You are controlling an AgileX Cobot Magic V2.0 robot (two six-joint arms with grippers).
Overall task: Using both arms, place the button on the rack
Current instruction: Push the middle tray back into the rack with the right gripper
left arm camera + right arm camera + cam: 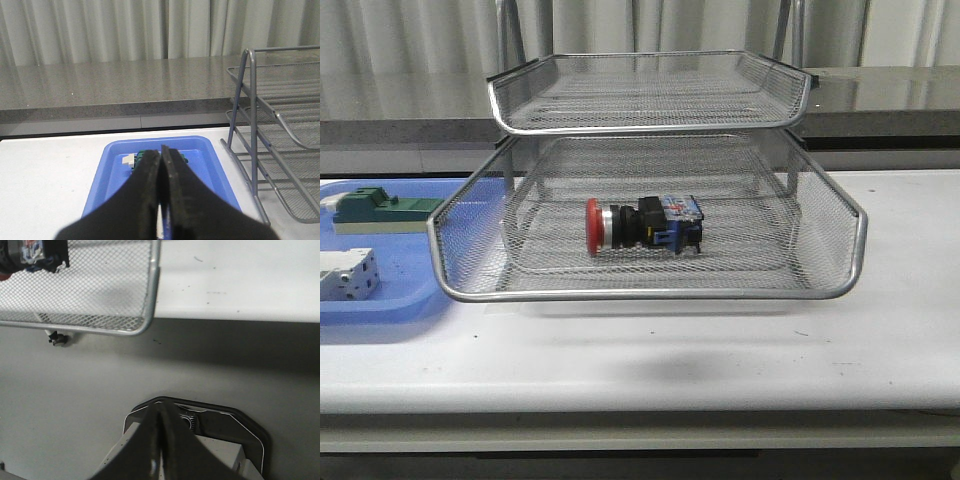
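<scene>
On pulled-out lower tray of rack point(650, 290), near its middle, button point(642, 225) laid on side, red cap leftward. Left gripper point(161, 200) and right gripper point(162, 440) jaws clenched, empty, well apart from button.

A red cap, black body and blue rear block are shown on the button point(642, 224). The rack point(650, 293) is seen in silver wire mesh with shiny chrome rims. A green block point(382, 208) and a white-grey block point(346, 275) are carried by a blue tray point(390, 305). The table point(880, 340) is white, with a speckled grey ledge point(115, 82) and pale pleated curtains point(125, 27) behind.
</scene>
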